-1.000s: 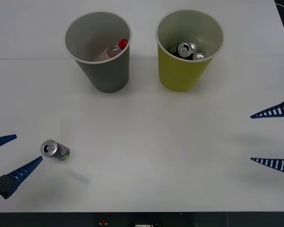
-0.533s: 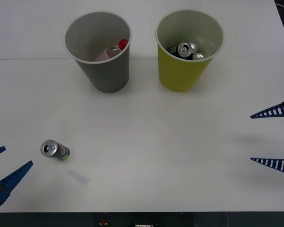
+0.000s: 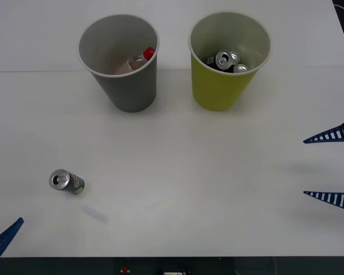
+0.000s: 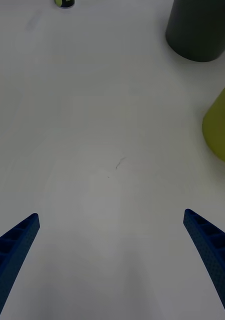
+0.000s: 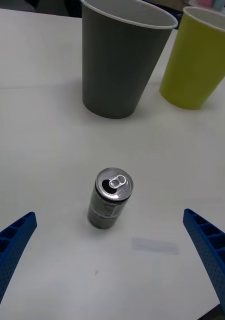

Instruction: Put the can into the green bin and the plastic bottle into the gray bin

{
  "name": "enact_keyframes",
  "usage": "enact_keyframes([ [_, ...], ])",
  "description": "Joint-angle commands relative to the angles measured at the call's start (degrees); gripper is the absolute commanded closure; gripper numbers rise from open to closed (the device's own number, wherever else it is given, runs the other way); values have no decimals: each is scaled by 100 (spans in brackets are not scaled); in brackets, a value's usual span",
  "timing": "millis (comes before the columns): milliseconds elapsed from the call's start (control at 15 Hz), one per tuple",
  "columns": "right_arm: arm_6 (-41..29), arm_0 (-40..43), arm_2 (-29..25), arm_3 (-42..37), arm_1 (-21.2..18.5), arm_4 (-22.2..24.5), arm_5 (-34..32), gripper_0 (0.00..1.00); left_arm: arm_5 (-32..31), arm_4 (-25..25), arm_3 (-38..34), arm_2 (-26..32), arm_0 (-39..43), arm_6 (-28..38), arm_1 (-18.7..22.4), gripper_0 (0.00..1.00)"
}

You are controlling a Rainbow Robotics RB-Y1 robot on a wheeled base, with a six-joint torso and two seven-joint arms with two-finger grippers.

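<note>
Both pairs of blue ribbed fingers are spread wide and hold nothing. The left gripper [image 5: 112,280] hovers above the table at the robot's near-left corner, with the can [image 5: 110,198] lying between and ahead of its fingers in the left wrist view; in the front view one left finger tip [image 3: 6,236] shows at the bottom edge, apart from the can [image 3: 66,181]. The right gripper [image 3: 331,167] waits at the right side of the table, its two fingers parted one above the other in the front view, over bare tabletop.

As for progress, the plastic bottle [image 3: 136,62] already lies inside the gray bin [image 3: 126,91], its red cap leaning toward the inner wall, so that half of the job looks done. The green bin [image 3: 221,86] holds several cans already, silver tops showing near its floor. What seems left is the dark can on the table: it stands upright at the near left, silver pull-tab end facing up, well apart from both bins. It would have to be gripped, carried across past the gray bin, and dropped into the green one.

Judging by pose, the left arm is the better placed for that pick, its open fingers pointing along the table toward the can, while the right arm appears idle with its fingers aimed across the table, the two bins beyond them in its wrist view.
</note>
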Motion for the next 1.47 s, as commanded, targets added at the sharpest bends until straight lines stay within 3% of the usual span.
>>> enact_keyframes([
  [67,0,0,0,0,0,0,0,0,-181,751,538,-695,-370,-791,-1,0],
  [600,0,0,0,0,0,0,0,0,-559,2210,1821,-2049,-1311,-2364,-10,0],
  [1067,0,0,0,0,0,0,0,0,-753,2315,2938,-2919,-2559,-2496,-221,0],
  [1467,0,0,0,0,0,0,0,0,-902,2350,3658,-3209,-3376,-2742,-537,0],
])
